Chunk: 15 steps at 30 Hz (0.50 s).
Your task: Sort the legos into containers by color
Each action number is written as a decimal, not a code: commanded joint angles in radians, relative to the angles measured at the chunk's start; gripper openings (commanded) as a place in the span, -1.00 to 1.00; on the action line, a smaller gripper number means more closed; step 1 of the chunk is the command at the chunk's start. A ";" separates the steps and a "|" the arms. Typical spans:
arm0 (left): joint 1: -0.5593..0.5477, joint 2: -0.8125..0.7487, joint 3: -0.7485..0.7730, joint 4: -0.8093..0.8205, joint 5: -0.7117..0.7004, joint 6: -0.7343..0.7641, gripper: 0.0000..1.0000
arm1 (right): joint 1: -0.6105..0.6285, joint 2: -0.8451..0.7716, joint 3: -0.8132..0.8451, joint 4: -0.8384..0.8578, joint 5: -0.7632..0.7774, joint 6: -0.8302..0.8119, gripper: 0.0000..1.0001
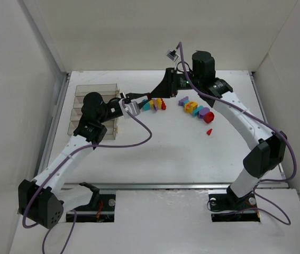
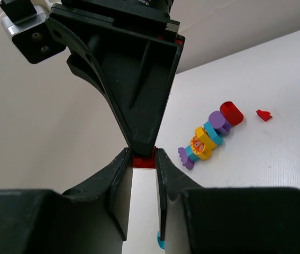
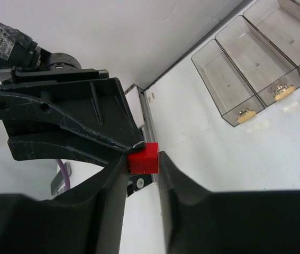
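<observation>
White tabletop (image 1: 165, 159), white walls. L tool (image 2: 143, 159) is clamped on the red lego (image 2: 143, 162); R tool (image 3: 142, 159) is letting go of the same brick on the opp. side, tips meeting. From there the containers (image 1: 94, 92) lie left, beside L arm and well apart from R arm, so L is nearer. Other legos (image 1: 194, 110) sit to the right.

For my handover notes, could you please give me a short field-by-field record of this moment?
left gripper: shut on red brick
right gripper: opening to let go of the same red brick, tip to tip with the left
loose legos: row of purple, yellow, teal and red pieces on the table, right of the grippers
stray red piece: alone, nearer the arm bases
bins: clear joined block, left side
</observation>
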 commanded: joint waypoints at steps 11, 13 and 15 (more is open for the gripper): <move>-0.007 -0.037 0.009 -0.041 -0.051 0.002 -1.00 | -0.003 -0.025 0.015 0.040 -0.040 -0.029 1.00; -0.007 -0.046 0.009 -0.067 -0.074 0.002 -1.00 | -0.030 -0.036 -0.005 0.040 -0.020 -0.029 1.00; -0.007 -0.046 0.009 -0.113 -0.141 -0.024 -1.00 | -0.050 -0.047 -0.015 0.008 0.006 -0.029 1.00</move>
